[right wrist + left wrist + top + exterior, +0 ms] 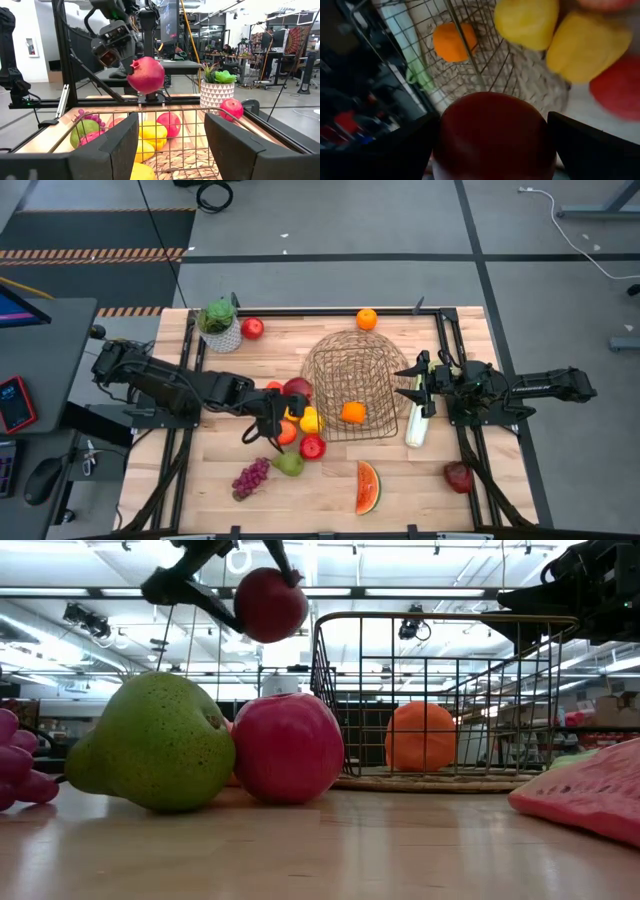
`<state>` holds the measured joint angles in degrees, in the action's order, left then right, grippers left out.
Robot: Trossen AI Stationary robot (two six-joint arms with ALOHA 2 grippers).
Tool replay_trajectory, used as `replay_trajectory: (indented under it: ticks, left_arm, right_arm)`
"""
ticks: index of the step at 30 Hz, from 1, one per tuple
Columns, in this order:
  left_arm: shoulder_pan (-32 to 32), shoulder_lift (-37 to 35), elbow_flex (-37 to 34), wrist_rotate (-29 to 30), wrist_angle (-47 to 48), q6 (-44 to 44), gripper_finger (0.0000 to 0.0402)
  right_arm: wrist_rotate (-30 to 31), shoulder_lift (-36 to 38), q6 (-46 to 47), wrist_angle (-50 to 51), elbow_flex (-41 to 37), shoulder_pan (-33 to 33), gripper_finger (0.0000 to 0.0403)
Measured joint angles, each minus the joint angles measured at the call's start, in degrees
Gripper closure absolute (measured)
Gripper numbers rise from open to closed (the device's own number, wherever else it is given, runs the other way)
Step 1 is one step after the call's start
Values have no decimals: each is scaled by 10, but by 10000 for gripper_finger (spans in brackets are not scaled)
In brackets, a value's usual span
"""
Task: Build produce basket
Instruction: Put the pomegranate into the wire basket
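Holding a dark red pomegranate [146,75] aloft in wide-spread left jaws [268,424], just beside the upright brown wire basket [345,355] on the counter; right jaws [422,385] part open near the basket's rim.

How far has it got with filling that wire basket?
Barely started. Only one orange lies inside the basket, which stands upright with the right gripper part open near its rim. In hand: the left gripper holds a dark red fruit lifted above the table. Left: the pear, apple, grapes, watermelon slice and others outside.
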<state>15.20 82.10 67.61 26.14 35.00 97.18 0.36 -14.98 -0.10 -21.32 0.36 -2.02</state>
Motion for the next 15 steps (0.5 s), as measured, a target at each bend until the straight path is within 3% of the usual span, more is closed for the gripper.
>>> replay_trajectory:
  ticks: [9, 15]
  left_arm:
    - [0, 0, 0, -1, -44, 209, 31]
    - [-4, 0, 0, -1, -96, 234, 31]
  right_arm:
    - [0, 0, 0, 0, 0, 0, 172]
    - [0, 0, 0, 0, 0, 0, 172]
